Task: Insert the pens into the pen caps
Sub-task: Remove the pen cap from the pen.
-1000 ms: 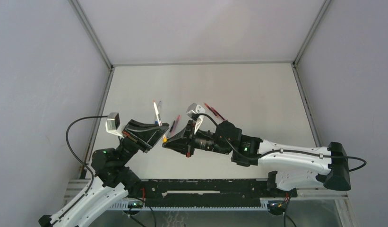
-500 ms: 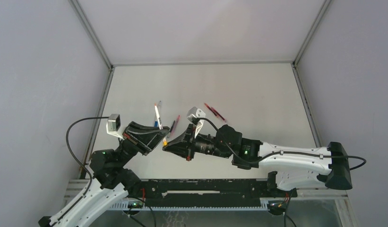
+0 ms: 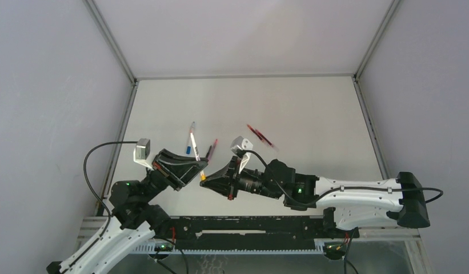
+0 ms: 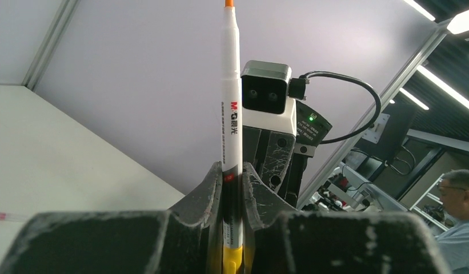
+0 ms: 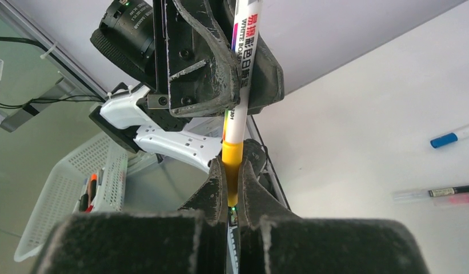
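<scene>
tabletop (image 3: 303,103) far edge well beyond yellow pen (image 3: 202,176)

So the tabletop (image 3: 300,108) is a plain off-white slab with metal rails (image 3: 122,134) along the left, right and far edges. Not much lying on it. Left of the middle there's a blue-ended pen (image 3: 189,149) with a pale barrel, and a white pen (image 3: 194,144) held up in the grippers just beside it, both pointing roughly away from the near edge. A bit to the right of those are a dark pen (image 3: 212,148) and a reddish one side by side, tilted. Well apart, right of centre, a red pen (image 3: 258,135) lies diagonally, its lower end too blurry to make out.
</scene>
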